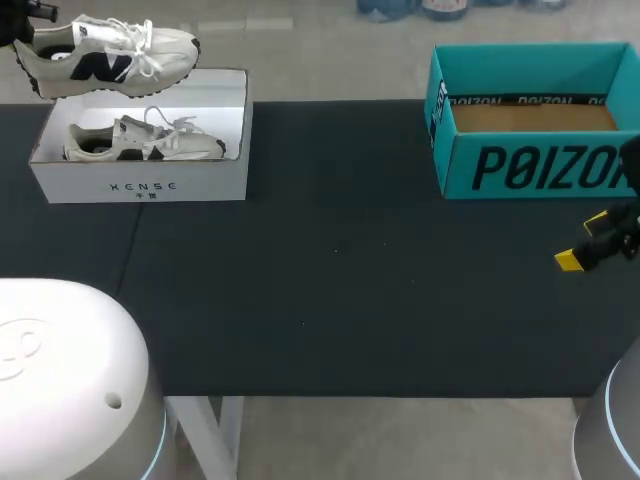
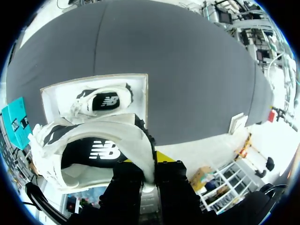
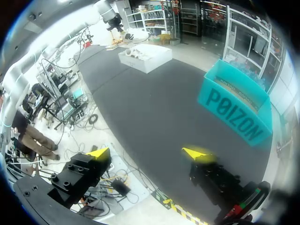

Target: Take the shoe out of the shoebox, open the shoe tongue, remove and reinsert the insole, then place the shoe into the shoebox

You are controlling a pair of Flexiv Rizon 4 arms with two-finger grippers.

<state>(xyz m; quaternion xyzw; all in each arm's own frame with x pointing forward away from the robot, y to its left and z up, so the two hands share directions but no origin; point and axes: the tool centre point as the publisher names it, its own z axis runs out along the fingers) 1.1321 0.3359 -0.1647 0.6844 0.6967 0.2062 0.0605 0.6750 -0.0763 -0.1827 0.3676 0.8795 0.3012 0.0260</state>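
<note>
Our left gripper (image 2: 149,171) holds 1 white sneaker (image 1: 110,55) in the air just above the white shoebox (image 1: 140,185). We judge it is high enough to clear the box walls, so the first step, getting the shoe out, looks nearly done. The left wrist view shows the grip: the 2 fingers are clenched on the heel collar, with the white heel material pinched between them from both sides. The toe points away from the gripper and the dark opening faces up. Holding it by the heel leaves the tongue and insole free, which should suit the next steps. A second sneaker (image 1: 145,140) sits upright inside the white shoebox, directly below the lifted one and apart from it. Our right gripper (image 3: 146,152) hangs over the near right part of the black table (image 1: 330,280). Its 2 yellow tips are spread wide with nothing between them and nothing touching them. It sits in front of the open teal box (image 1: 540,165), well apart from the sneaker, likely waiting to help with the tongue.
</note>
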